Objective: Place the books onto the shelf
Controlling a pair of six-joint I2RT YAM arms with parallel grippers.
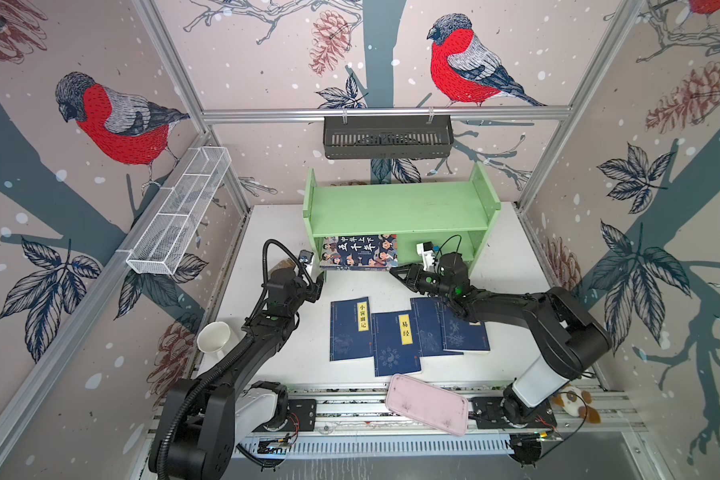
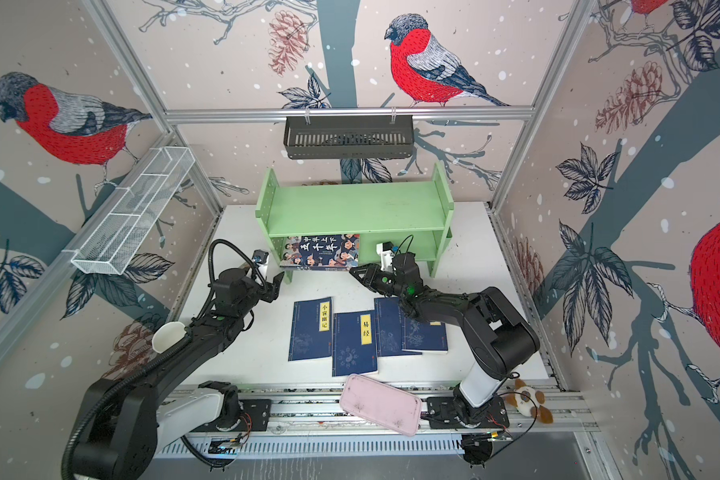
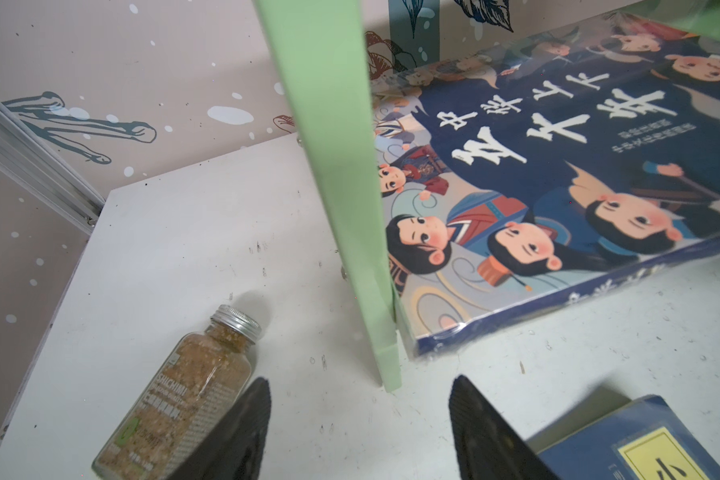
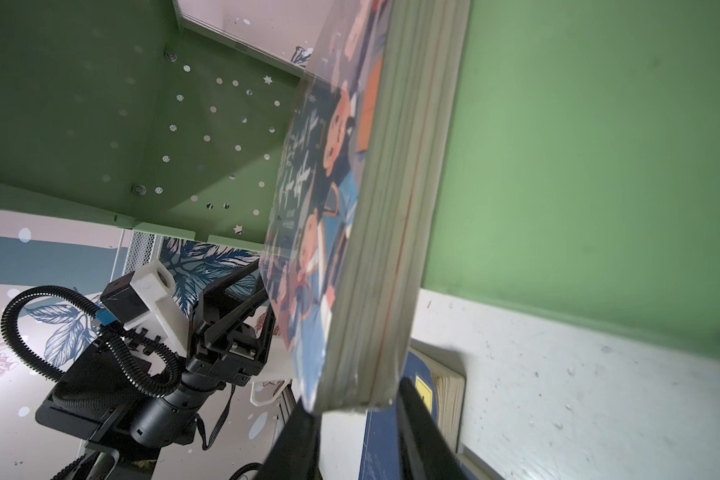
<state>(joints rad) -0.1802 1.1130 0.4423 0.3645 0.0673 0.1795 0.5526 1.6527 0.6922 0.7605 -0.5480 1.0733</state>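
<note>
A mesh basket [image 1: 179, 212] is hung on the left wall, and a cup [image 1: 213, 337] is seen beside the left arm. A bottle [image 3: 184, 395] is laid on the table [image 1: 504, 270] just outside the left panel of the shelf [image 1: 400, 205], which is stood at the back. The left gripper [image 1: 320, 285] is held near that panel's front foot, its fingers [image 3: 242, 428] spread apart with nothing between them. The big book [image 1: 360, 250] is laid flat on the lower tier against the left panel, its front edge jutting past the tier. Four navy books [image 1: 350, 332] are spread flat in an overlapping row on the table before the shelf. The right gripper [image 1: 393, 271] is closed on the big book's front right corner. A tray [image 1: 427, 403] is laid at the table's front edge, and a toy [image 1: 576, 403] by the right arm's base.
</note>
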